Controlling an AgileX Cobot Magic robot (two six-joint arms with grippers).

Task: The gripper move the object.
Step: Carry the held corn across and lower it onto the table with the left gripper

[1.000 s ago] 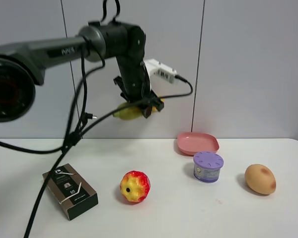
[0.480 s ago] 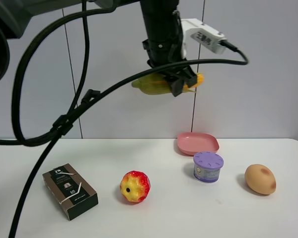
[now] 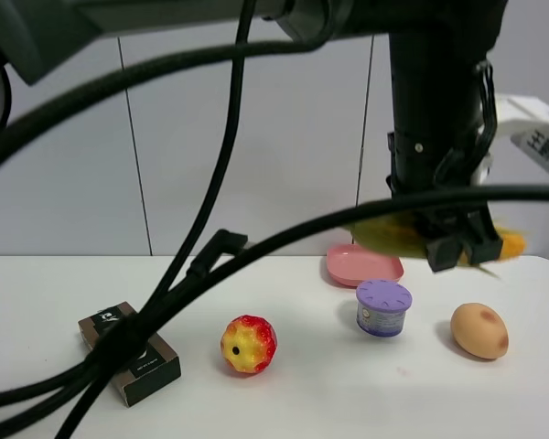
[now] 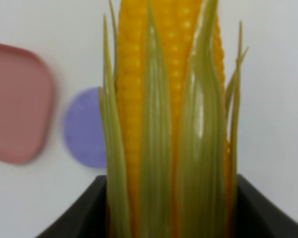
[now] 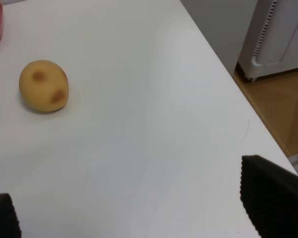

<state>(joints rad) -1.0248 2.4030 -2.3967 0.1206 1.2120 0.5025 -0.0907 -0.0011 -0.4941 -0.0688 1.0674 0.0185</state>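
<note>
My left gripper (image 3: 457, 249) is shut on the toy corn cob (image 3: 384, 236) and holds it level in the air, above and between the purple-lidded can and the potato. The cob's orange kernel end (image 3: 510, 243) sticks out to the right. In the left wrist view the corn (image 4: 164, 124) fills the frame between the dark jaws, green husk over yellow kernels. My right gripper (image 5: 136, 218) is open and empty, well above the table's right end; it does not show in the exterior view.
On the white table (image 3: 55, 283) stand a pink plate (image 3: 364, 263), a purple-lidded can (image 3: 383, 307), a tan potato (image 3: 479, 330), a red-yellow fruit (image 3: 249, 344) and a brown box (image 3: 128, 352). Black cables (image 3: 210, 265) cross the foreground. The table's right edge (image 5: 228, 79) drops to the floor.
My left gripper has carried the corn from the back left-middle to the right and lower, now over the can and potato. The things on the table have not moved.
</note>
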